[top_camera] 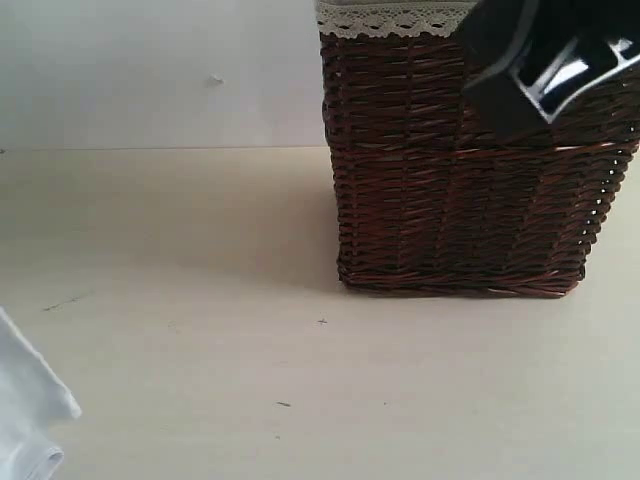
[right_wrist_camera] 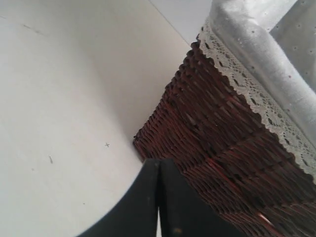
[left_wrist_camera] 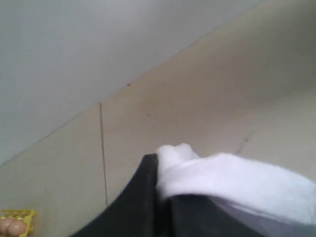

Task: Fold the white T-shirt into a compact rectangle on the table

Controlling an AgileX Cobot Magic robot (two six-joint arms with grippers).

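Only the left wrist view shows the left gripper pinching the white T-shirt, a mere corner at eight o'clock on the pale table, while the right gripper, fingers pressed together empty, hangs beside the wicker basket.

No legible text or labels anywhere.

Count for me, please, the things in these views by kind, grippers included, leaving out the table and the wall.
soft white cotton T-shirt: 1
dark brown rectangular wicker basket with cream lace trim: 1
yellow tray holding brown eggs: 1
black robot grippers: 2 (left gripper, right gripper)
Total: 5
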